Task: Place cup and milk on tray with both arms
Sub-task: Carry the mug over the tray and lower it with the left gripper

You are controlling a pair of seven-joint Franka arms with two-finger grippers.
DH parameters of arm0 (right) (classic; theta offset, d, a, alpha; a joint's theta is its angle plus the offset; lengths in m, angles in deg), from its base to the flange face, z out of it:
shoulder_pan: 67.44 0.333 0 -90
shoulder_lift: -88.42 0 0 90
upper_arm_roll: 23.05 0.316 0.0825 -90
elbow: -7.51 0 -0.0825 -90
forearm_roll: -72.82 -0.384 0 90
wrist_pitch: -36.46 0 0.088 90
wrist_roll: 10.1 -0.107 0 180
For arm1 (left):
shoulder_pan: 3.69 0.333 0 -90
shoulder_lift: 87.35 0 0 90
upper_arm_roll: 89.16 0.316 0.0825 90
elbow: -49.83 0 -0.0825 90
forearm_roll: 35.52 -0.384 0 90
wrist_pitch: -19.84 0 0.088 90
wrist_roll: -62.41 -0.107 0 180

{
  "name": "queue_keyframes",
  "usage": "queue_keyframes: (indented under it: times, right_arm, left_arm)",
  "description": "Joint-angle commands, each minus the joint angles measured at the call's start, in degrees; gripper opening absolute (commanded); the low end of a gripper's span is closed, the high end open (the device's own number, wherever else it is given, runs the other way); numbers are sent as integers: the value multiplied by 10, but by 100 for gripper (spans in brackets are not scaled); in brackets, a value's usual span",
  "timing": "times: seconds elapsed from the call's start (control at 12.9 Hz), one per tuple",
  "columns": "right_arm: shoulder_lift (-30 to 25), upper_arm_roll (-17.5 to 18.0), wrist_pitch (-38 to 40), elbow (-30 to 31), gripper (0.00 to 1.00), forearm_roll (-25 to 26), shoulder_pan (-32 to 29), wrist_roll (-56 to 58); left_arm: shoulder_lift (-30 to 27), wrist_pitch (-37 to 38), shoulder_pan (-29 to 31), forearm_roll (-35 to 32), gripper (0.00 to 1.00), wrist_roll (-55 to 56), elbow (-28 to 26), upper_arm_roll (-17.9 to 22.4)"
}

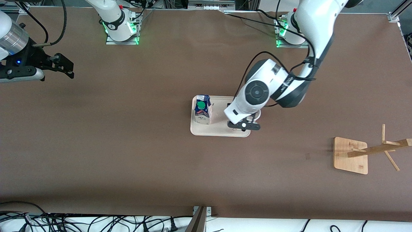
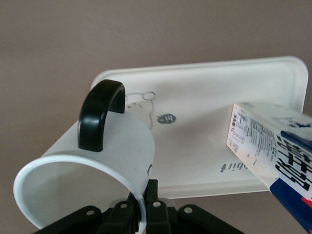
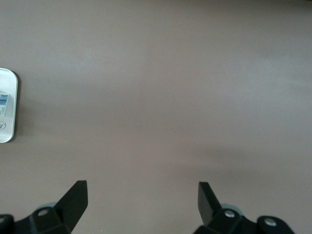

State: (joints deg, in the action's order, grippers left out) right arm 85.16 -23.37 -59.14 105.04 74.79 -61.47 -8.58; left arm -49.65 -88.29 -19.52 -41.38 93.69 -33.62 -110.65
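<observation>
Brown bench filling the front view, both arm bases along its top edge.

Left arm reaching from its base down to the middle of the bench, elbow bent, wrist over the tray's end toward the left arm's side. Right arm waiting, drawn back over the bare bench at its own end, well apart from everything else.

Wooden rack near the left arm's end of the bench, square base flat, pegged post leaning out over the edge of the view.

Cream tray at the middle of the bench, lying flat, rabbit drawing and script visible in the left wrist view.

Right hand spread wide, fingers far apart with only bare bench between them, a corner of the tray at the edge of that wrist view.

Left hand clamped narrow on the cup's rim, one finger inside, one outside.

Milk upright on the tray, at the end toward the right arm, green cap on top, blue and white print facing the left wrist camera.

Cup held tilted over the tray's other end, black handle uppermost, white inside showing; only a sliver of it visible under the wrist in the front view. Unclear whether its base touches the tray.
</observation>
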Motion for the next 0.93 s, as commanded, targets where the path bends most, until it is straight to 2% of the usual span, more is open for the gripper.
queue_keyframes:
  times: [0.0, 0.23, 0.54, 0.62, 0.7, 0.85]
  right_arm:
    - [4, 6, 10, -11, 100, 9, -5, 2]
    - [4, 6, 12, -11, 100, 8, -5, 2]
    - [4, 6, 9, -11, 100, 8, -5, 2]
    - [4, 6, 9, -11, 100, 8, -5, 2]
    - [4, 6, 8, -11, 100, 8, -5, 2]
    - [4, 6, 8, -11, 100, 8, -5, 2]
  left_arm:
    - [35, 6, -9, -7, 0, 3, 25, 7]
    - [64, -2, -21, -4, 0, 9, 25, 6]
    - [72, -42, -24, 18, 0, 67, 25, 7]
    - [72, -42, -24, 15, 60, 66, 25, 7]
    - [70, -41, -25, 8, 100, 65, 25, 8]
    - [63, -41, -20, 7, 100, 65, 26, 8]
